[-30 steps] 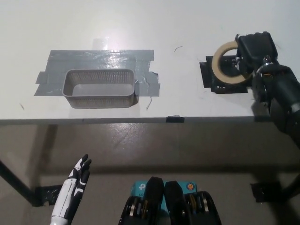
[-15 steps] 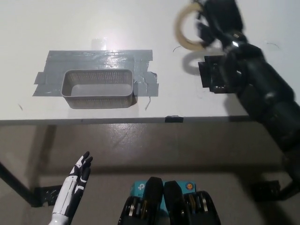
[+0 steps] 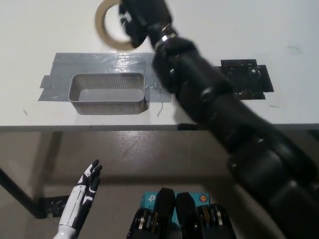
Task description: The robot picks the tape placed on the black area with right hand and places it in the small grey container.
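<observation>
A beige roll of tape (image 3: 108, 25) is held up off the table, above and behind the small grey mesh container (image 3: 108, 93). My black right hand (image 3: 143, 17) is shut on the roll's right side, and its arm stretches across from the lower right. The container stands empty on a patch of grey tape (image 3: 62, 67). The black area (image 3: 247, 78) at the right of the table is bare. My white left hand (image 3: 83, 190) rests low at the lower left, below the table edge, fingers apart.
The white table's front edge (image 3: 99, 128) runs across the middle of the picture, with floor below it. My right arm covers the table between the container and the black area.
My right hand has carried the tape from over the black area leftward across the table to a spot above the container's far side. The left hand stays put.
</observation>
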You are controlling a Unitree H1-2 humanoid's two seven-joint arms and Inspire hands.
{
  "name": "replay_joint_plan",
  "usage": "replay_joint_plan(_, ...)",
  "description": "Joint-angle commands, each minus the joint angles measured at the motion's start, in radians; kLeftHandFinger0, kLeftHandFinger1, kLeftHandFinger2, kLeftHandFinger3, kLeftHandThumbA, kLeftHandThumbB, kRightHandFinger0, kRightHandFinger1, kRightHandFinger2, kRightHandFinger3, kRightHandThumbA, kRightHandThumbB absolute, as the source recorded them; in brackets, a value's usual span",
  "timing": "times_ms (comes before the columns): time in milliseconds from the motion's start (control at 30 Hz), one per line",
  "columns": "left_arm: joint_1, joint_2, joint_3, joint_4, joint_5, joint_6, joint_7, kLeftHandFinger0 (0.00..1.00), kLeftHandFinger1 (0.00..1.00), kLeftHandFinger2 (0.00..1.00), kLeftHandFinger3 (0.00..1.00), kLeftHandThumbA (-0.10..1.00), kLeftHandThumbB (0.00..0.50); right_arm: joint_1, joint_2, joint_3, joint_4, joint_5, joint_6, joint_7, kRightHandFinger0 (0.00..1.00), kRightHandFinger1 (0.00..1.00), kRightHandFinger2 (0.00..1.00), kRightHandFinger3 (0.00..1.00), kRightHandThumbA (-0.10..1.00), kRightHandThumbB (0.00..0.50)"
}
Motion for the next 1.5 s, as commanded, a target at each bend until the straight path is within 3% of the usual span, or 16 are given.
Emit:
replay_joint_plan(0,-0.016,0.012,-0.014,-0.042,0.026,-0.015,-0.006,1.0,1.0,1.0,1.0,1.0,0.136,-0.085,0.028,0.0,0.037,0.024,-0.01,0.005,0.0,0.15,0.58,0.57,-0.1,0.218)
replay_joint_plan(33,-0.02,0.01,-0.014,-0.044,0.026,-0.012,-0.004,1.0,1.0,1.0,1.0,1.0,0.132,-0.083,0.035,0.005,0.053,0.02,-0.017,-0.002,0.0,0.12,0.54,0.35,-0.1,0.223)
replay_joint_plan(67,-0.021,0.01,-0.014,-0.047,0.027,-0.012,-0.002,1.0,1.0,1.0,1.0,1.0,0.125,-0.078,0.039,0.009,0.065,0.018,-0.021,-0.007,0.0,0.13,0.62,0.25,-0.1,0.223)
replay_joint_plan(167,-0.018,0.013,-0.018,-0.059,0.031,-0.005,-0.005,1.0,1.0,1.0,1.0,1.0,0.125,-0.07,0.05,0.014,0.095,0.019,-0.01,0.018,0.0,0.24,0.78,0.39,-0.1,0.227)
replay_joint_plan(267,-0.025,0.012,-0.027,-0.076,0.048,0.021,-0.008,1.0,1.0,1.0,1.0,1.0,0.131,-0.064,0.056,0.011,0.115,0.025,0.015,0.048,0.0,0.25,0.71,0.55,-0.1,0.25)
replay_joint_plan(400,-0.026,0.013,-0.035,-0.09,0.056,0.04,-0.011,1.0,1.0,1.0,1.0,1.0,0.12,-0.043,0.056,0.011,0.12,0.027,0.024,0.058,0.0,0.12,0.48,0.48,-0.1,0.272)
replay_joint_plan(533,-0.024,0.016,-0.043,-0.101,0.053,0.042,-0.018,1.0,1.0,1.0,1.0,1.0,0.107,-0.019,0.06,0.019,0.122,0.019,0.03,0.046,0.0,0.07,0.51,0.41,-0.1,0.26)
replay_joint_plan(600,-0.029,0.016,-0.045,-0.107,0.056,0.049,-0.02,1.0,1.0,1.0,1.0,1.0,0.11,-0.008,0.06,0.019,0.122,0.021,0.023,0.03,0.0,0.14,0.6,0.59,-0.1,0.221)
replay_joint_plan(667,-0.034,0.018,-0.047,-0.107,0.057,0.046,-0.021,1.0,1.0,1.0,1.0,0.99,0.109,-0.007,0.06,0.02,0.123,0.022,0.029,0.046,0.16,0.33,0.78,0.85,0.11,0.196)
replay_joint_plan(700,-0.038,0.019,-0.048,-0.106,0.059,0.045,-0.021,1.0,1.0,1.0,1.0,0.99,0.12,-0.011,0.061,-0.003,0.122,0.049,0.032,0.099,0.35,0.57,1.0,1.0,0.35,0.235)
replay_joint_plan(733,-0.042,0.018,-0.049,-0.105,0.061,0.045,-0.021,1.0,1.0,1.0,1.0,1.0,0.122,-0.014,0.06,-0.014,0.122,0.061,0.032,0.12,0.43,0.67,1.0,1.0,0.41,0.261)
replay_joint_plan(767,-0.044,0.018,-0.051,-0.108,0.066,0.05,-0.021,1.0,1.0,1.0,1.0,1.0,0.123,-0.012,0.058,-0.019,0.119,0.067,0.021,0.136,0.75,1.0,1.0,1.0,0.51,0.358)
replay_joint_plan(800,-0.046,0.019,-0.054,-0.108,0.068,0.05,-0.022,1.0,1.0,1.0,1.0,1.0,0.123,-0.008,0.055,-0.018,0.118,0.067,0.015,0.138,0.82,1.0,1.0,1.0,0.52,0.35)
replay_joint_plan(833,-0.048,0.018,-0.053,-0.107,0.062,0.044,-0.024,1.0,1.0,1.0,1.0,1.0,0.121,-0.001,0.053,-0.025,0.115,0.076,0.002,0.139,1.0,1.0,1.0,1.0,0.52,0.366)
replay_joint_plan(1167,-0.065,0.018,-0.059,-0.104,0.069,0.043,-0.034,1.0,1.0,1.0,1.0,0.96,0.109,0.01,0.032,-0.004,0.104,0.066,-0.019,0.127,1.0,1.0,1.0,1.0,0.77,0.351)
replay_joint_plan(1467,-0.097,0.012,-0.051,-0.091,0.066,0.041,-0.029,1.0,1.0,1.0,1.0,0.97,0.126,-0.023,-0.072,-0.17,-0.114,0.242,-0.173,0.305,1.0,1.0,1.0,1.0,1.0,0.465)
